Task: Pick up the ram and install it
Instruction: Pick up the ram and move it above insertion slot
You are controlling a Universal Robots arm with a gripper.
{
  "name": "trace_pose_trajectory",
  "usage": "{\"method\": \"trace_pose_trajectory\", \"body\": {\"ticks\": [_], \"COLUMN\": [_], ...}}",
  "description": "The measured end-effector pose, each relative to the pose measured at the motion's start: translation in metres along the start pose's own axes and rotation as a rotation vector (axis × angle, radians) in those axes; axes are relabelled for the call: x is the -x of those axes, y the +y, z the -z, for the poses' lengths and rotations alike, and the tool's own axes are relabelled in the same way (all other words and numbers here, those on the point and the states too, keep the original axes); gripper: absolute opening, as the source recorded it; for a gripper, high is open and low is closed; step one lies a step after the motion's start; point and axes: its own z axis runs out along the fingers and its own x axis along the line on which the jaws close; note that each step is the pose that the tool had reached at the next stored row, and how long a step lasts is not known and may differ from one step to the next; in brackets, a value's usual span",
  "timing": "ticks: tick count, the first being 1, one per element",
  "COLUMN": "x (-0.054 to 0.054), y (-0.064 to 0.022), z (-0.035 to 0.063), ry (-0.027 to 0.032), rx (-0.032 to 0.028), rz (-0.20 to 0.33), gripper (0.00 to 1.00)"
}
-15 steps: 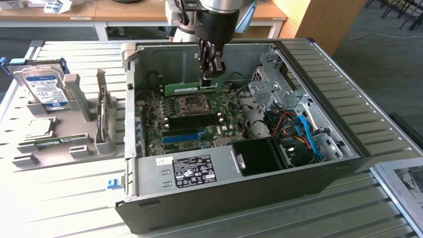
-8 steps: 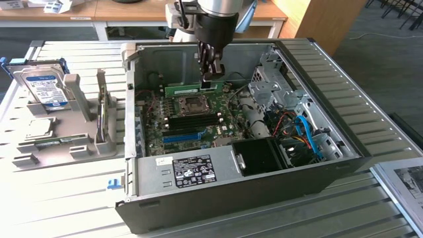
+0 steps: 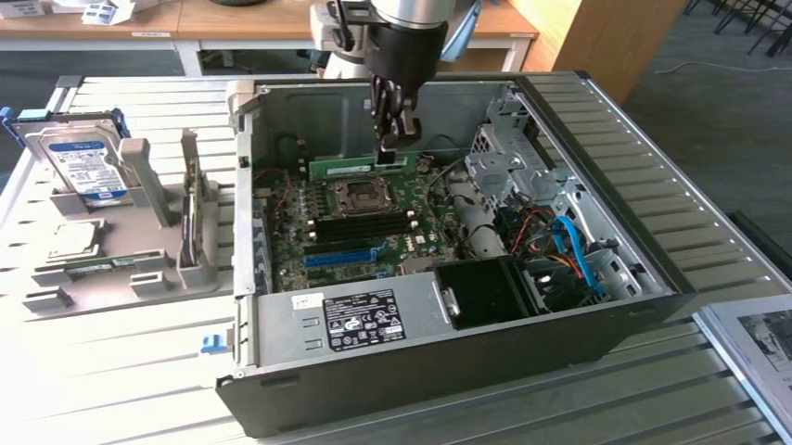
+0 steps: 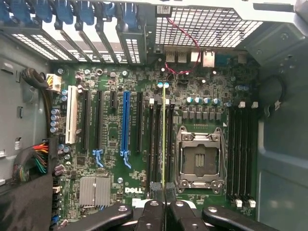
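The install step was in hand. The gripper (image 3: 393, 148), nearly shut, pinched the ram (image 3: 352, 168) by its top edge inside the case (image 3: 644, 269), hanging at 12 o'clock of the socket (image 3: 363, 195) in the exterior view. In the wrist view the ram (image 4: 163, 139) ran edge-on along the slots (image 4: 154, 144). Seating it would likely call for exact alignment and a straight press.

DELL (image 4: 134, 191) is printed in white on the green motherboard (image 4: 115, 144), just beside the silver heatsink (image 4: 95, 191). In the exterior view, the labels on the power supply (image 3: 362, 320), at six o'clock in the case (image 3: 433, 380), on the hard drive (image 3: 84, 165), at nine o'clock from it, and on the ram (image 3: 352, 168) are too small to read.
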Motion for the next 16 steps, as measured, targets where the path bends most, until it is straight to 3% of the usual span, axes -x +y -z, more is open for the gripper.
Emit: {"method": "trace_pose_trajectory", "body": {"ticks": [16], "x": [0.0001], "y": [-0.0045], "z": [0.0106], "ry": [0.0001], "rx": [0.0012], "rz": [-0.006], "gripper": [0.12]}}
